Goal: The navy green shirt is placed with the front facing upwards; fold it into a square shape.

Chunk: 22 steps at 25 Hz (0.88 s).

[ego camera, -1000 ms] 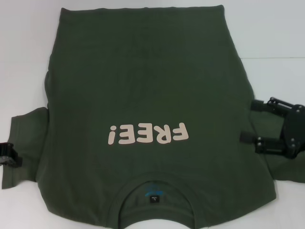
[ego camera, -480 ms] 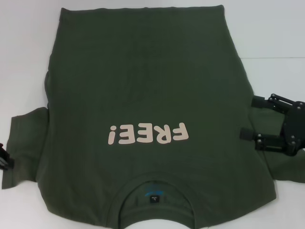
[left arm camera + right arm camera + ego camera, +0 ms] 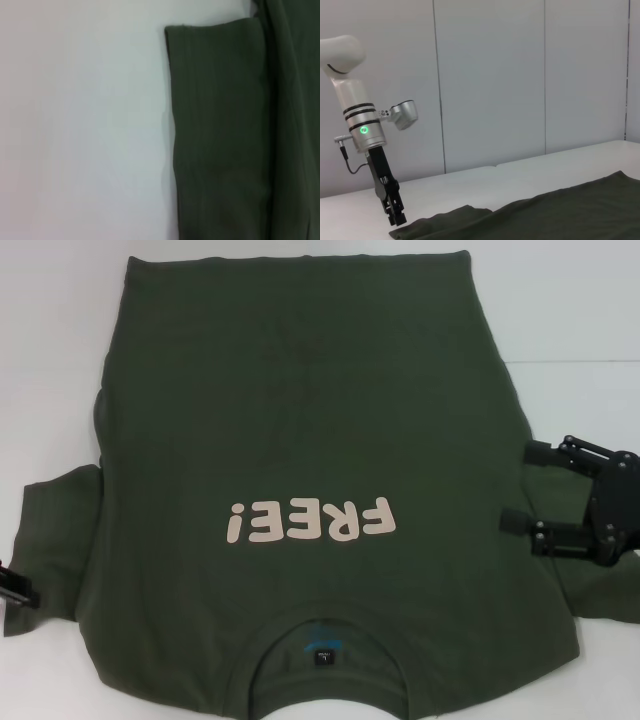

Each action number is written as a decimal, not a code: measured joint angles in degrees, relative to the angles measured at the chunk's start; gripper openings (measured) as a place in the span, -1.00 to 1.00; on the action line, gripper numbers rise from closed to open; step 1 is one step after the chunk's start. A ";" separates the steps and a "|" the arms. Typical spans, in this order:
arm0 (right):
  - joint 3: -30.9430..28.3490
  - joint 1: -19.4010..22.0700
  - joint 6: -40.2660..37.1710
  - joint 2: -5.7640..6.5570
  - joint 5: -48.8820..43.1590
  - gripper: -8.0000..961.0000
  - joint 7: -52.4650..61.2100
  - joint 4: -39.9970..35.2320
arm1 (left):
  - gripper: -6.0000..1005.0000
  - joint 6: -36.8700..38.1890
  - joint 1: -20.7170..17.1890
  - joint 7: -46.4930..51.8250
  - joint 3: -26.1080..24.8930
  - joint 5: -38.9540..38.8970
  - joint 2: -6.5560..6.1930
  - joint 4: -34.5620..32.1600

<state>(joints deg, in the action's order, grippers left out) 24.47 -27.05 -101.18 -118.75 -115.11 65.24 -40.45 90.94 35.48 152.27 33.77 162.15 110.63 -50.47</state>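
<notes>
The navy green shirt (image 3: pixel 300 480) is lying flat and front-up on the white table (image 3: pixel 580 310), filling most of the head view, with its hem at the far edge and its round collar (image 3: pixel 325 640) nearest the robot, so the pale "FREE!" print (image 3: pixel 310 521) is reading upside down just beyond the collar. A small tag (image 3: pixel 324 652) is showing inside the neckline. Both short sleeves are spreading outward at the near end, one sleeve (image 3: pixel 50 540) on the robot's left and the other largely covered by the right gripper. The right gripper (image 3: pixel 527 487) is sitting over the shirt's right edge beside the print, its two black fingers (image 3: pixel 540 453) pointing inward across the cloth and standing wide apart, gripping nothing; whether they are touching the fabric cannot be told. The left gripper (image 3: pixel 15 585) is peeking in at the left border of the head view, just at the outer edge of the left sleeve, and how its jaws stand cannot be told. The right wrist view is showing that left arm (image 3: pixel 362 130) across the table, angling down with its tip at the sleeve's edge.
</notes>
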 joint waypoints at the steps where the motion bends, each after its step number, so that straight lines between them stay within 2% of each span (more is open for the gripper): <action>1: 0.01 0.00 0.03 -0.02 -0.01 0.97 -0.10 0.00 | -0.28 0.12 -0.04 0.22 0.03 0.01 0.00 0.04; 11: 0.07 -0.24 0.03 -0.25 -0.03 0.97 -1.37 0.15 | 0.49 -0.32 -0.03 0.56 0.03 1.06 0.12 1.12; 16: 0.07 -0.37 0.02 -0.25 -0.03 0.97 -1.37 0.10 | 0.77 -0.60 0.03 0.58 0.02 1.07 0.28 1.68; 22: 0.05 -0.45 0.11 -0.26 -0.03 0.97 -1.36 0.03 | 0.77 -0.63 0.31 0.58 0.01 0.95 0.53 1.70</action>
<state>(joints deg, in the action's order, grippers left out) 24.52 -27.50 -101.07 -119.01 -115.14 63.88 -40.43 90.31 35.79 152.85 33.79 163.10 111.16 -48.78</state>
